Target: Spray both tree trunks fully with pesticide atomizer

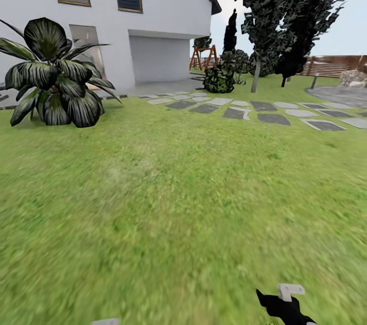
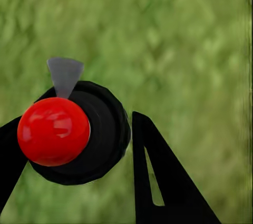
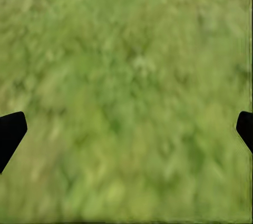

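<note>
The pesticide atomizer (image 2: 74,132), red-capped, is gripped between the left gripper's (image 2: 79,145) fingers; right gripper (image 3: 126,129) is spread wide, probably empty, tips cropped.

Grass lawn (image 1: 168,197) — white house (image 1: 153,4) behind, grey stepping stones (image 1: 265,111), slat fence (image 1: 331,66) far right.

Ahead on the left, a house (image 1: 102,19) with a broad-leaved plant (image 1: 53,73) before it on the lawn (image 1: 168,192). Right of the house and across the grass, a stepping-stone path (image 1: 255,111). Behind the path, bushes (image 1: 221,75), thin-trunked trees (image 1: 275,14), a swing frame (image 1: 203,56) and, far right, a fence (image 1: 331,66).
</note>
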You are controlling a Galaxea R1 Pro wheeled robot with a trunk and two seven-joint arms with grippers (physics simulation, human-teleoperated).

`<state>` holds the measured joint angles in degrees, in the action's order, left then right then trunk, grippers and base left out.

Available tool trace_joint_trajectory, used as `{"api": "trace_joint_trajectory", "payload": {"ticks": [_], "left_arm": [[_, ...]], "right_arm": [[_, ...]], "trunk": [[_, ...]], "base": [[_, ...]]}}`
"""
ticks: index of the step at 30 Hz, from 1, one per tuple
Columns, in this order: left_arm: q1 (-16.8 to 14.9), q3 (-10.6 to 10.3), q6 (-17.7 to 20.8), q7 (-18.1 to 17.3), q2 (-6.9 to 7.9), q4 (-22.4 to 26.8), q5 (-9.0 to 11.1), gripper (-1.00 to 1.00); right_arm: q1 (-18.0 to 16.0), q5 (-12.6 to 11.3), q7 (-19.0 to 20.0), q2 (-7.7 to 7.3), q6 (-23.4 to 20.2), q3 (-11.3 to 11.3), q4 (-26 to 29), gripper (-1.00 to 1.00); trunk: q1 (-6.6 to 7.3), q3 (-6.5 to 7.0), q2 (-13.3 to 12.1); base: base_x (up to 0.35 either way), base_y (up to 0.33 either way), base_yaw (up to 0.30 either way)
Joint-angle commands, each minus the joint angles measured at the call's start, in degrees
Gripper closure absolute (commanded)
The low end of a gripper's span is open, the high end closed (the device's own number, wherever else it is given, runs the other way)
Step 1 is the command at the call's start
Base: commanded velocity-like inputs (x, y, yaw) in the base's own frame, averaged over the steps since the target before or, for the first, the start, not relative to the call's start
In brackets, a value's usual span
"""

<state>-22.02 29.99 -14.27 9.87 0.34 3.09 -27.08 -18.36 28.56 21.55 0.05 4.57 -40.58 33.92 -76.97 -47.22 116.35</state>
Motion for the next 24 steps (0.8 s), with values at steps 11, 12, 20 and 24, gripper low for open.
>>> {"api": "trace_joint_trajectory", "payload": {"ticks": [11,12,20,24], "left_arm": [[-0.04,0.38,-0.22,0.24,0.01,-0.10,-0.61,1.00],[-0.04,0.38,-0.23,0.24,0.01,-0.10,-0.61,1.00],[-0.04,0.41,-0.22,0.24,0.01,-0.10,-0.61,1.00],[-0.04,0.42,-0.19,0.24,0.01,-0.10,-0.61,1.00]], "right_arm": [[-0.09,0.62,0.42,0.12,0.36,-0.47,-0.08,-1.00],[-0.09,0.62,0.42,0.12,0.36,-0.47,-0.08,-1.00],[-0.09,0.62,0.41,0.12,0.36,-0.47,-0.16,-1.00],[-0.09,0.62,0.34,0.12,0.36,-0.47,-0.17,-1.00]], "trunk": [[2.43,1.98,-4.40],[2.65,2.16,-4.81],[4.41,3.59,-8.01],[5.29,4.31,-9.62]], "base": [[0.000,0.000,-0.299],[0.000,0.000,-0.300],[0.000,0.000,-0.300],[0.000,0.000,-0.300]]}}
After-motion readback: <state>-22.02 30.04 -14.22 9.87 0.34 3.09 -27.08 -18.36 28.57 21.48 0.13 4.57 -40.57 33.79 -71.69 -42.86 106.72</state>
